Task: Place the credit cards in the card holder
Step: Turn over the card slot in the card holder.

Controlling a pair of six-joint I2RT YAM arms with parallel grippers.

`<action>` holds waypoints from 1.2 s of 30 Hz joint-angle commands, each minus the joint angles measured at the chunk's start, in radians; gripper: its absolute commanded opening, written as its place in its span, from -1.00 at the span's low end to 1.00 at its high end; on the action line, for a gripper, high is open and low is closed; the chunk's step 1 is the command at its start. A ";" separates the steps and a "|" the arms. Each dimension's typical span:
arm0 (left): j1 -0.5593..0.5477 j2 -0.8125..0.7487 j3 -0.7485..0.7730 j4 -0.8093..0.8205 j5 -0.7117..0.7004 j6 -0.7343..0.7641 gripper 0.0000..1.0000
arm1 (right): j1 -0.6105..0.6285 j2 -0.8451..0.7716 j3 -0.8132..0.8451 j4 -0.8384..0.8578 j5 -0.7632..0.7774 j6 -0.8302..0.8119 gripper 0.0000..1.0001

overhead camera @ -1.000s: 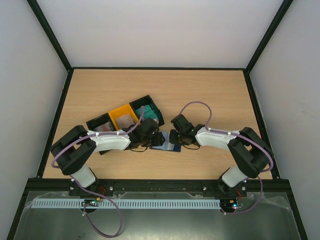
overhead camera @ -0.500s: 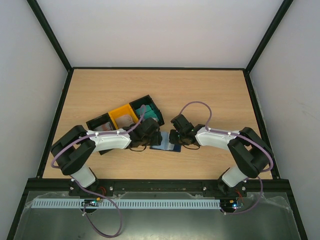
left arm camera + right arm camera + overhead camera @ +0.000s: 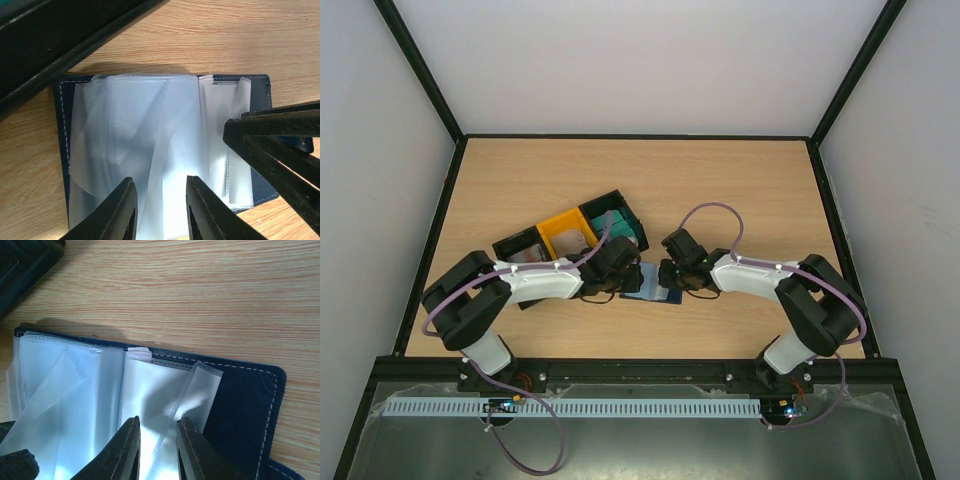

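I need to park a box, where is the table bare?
Bare: the far strip of table beyond the tray, and its far right corner. Crowded: the middle, where left gripper and right gripper meet over the wallet.

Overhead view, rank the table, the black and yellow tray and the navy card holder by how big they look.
Largest to smallest:
1. the table, by far the largest
2. the tray
3. the card holder, smallest, though only part of it shows
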 commanded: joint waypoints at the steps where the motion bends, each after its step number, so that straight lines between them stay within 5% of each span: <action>1: -0.008 0.012 0.014 0.012 0.025 0.006 -0.43 | -0.004 0.031 -0.019 -0.064 0.013 -0.003 -0.56; 9: -0.008 0.054 0.037 -0.034 -0.010 -0.014 -0.50 | -0.004 0.028 -0.020 -0.063 0.008 -0.001 -0.56; 16: -0.009 0.030 0.033 0.026 0.074 0.017 -0.95 | -0.004 0.020 -0.025 -0.054 0.002 0.003 -0.56; 24: -0.011 0.016 0.021 0.160 0.258 0.038 -0.96 | -0.004 -0.058 -0.026 -0.035 0.056 0.050 -0.57; 36: -0.010 0.085 0.053 0.199 0.328 0.047 -0.90 | -0.005 -0.175 -0.058 -0.036 0.154 0.120 -0.50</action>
